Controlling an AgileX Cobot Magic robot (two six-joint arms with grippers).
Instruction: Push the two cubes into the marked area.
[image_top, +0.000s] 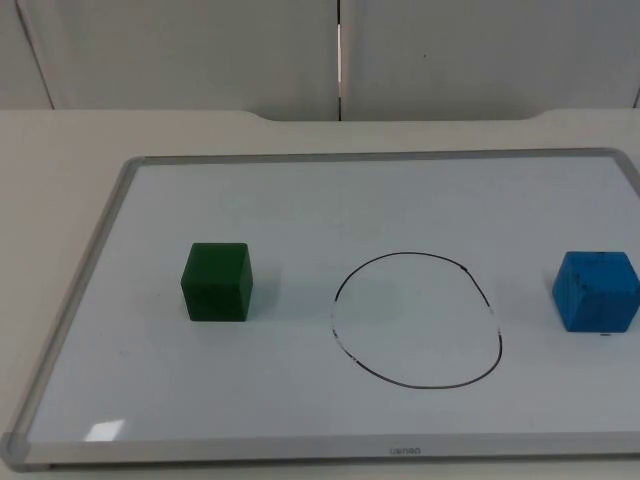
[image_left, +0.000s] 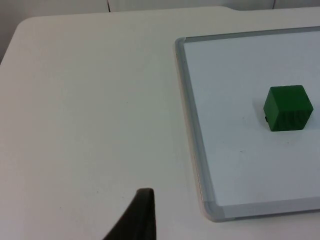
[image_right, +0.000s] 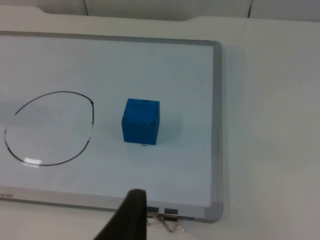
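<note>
A dark green cube (image_top: 216, 282) sits on the left part of the whiteboard (image_top: 75, 300), left of a hand-drawn black circle (image_top: 410, 255). A blue cube (image_top: 596, 291) sits right of the circle, near the board's right edge. Both cubes are outside the line. In the left wrist view, my left gripper (image_left: 137, 220) hangs over bare table beside the board's frame (image_left: 194, 130), well away from the green cube (image_left: 287, 108). In the right wrist view, my right gripper (image_right: 131, 215) is at the board's edge, short of the blue cube (image_right: 141, 121), with the circle (image_right: 60, 92) beside it.
The board's raised metal frame (image_right: 216, 125) runs all round it. Small metal clips (image_right: 167, 220) lie at the board's corner by my right gripper. Cream table surrounds the board, and a grey partition wall (image_top: 200, 50) closes the far side.
</note>
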